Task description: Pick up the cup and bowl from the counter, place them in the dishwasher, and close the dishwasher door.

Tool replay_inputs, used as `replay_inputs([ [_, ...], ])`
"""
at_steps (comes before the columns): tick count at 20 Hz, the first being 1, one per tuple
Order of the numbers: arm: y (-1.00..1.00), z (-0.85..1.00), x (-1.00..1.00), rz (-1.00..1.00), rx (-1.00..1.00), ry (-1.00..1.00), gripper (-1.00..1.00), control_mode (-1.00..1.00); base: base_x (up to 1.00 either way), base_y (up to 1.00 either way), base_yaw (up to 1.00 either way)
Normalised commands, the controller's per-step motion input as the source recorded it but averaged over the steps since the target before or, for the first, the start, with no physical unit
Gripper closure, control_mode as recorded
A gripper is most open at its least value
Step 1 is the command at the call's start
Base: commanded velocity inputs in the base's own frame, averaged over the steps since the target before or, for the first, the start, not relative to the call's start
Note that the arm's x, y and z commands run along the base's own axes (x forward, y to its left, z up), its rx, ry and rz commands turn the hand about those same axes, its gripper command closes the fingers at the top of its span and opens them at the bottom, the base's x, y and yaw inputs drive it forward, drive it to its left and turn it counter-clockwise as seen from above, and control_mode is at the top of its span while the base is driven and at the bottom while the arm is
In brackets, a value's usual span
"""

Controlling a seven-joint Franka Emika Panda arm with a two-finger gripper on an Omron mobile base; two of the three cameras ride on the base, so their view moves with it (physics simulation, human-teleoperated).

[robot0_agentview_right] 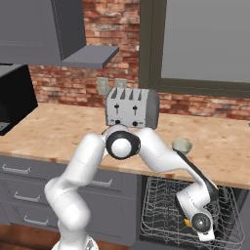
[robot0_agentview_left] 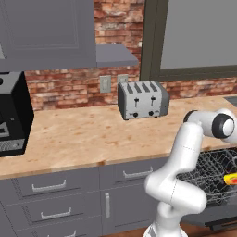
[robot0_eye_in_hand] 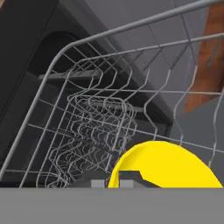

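My gripper point(robot0_eye_in_hand: 122, 183) is down inside the open dishwasher point(robot0_agentview_right: 161, 205), over its pulled-out grey wire rack point(robot0_eye_in_hand: 96, 127). It is shut on the wall of a yellow round-rimmed vessel point(robot0_eye_in_hand: 175, 166), which looks like the cup; one dark finger sits inside the rim. The same yellow piece, with a red patch, shows above the rack point(robot0_agentview_left: 230, 178). A small pale bowl point(robot0_agentview_right: 181, 145) stands upright on the tan counter point(robot0_agentview_right: 58, 132), just above the dishwasher and right of the toaster. The dishwasher door point(robot0_agentview_left: 221, 216) is folded down, open.
A silver toaster point(robot0_agentview_left: 142, 99) stands at the back of the counter. A black appliance point(robot0_agentview_left: 11, 115) sits at the far left. Grey drawers with silver handles point(robot0_agentview_left: 48, 186) run under the counter, left of the dishwasher. My own elbow point(robot0_agentview_right: 122, 142) hangs in front of the counter edge.
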Motion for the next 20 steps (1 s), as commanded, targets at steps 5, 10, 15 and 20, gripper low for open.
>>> replay_inputs([
  [5,-0.14,-0.42,0.38,-0.01,0.0,-0.01,1.0,-1.0,0.0,0.0,0.0],
  [10,-0.05,-0.54,0.12,0.0,0.0,-0.02,1.0,-1.0,0.0,0.0,0.0],
  [15,0.0,-0.57,-0.52,0.0,-0.02,-0.13,-1.0,-1.0,0.0,0.0,0.0],
  [20,-0.1,-0.73,-0.99,0.0,-0.05,-0.19,-1.0,-1.0,0.0,0.0,0.0],
])
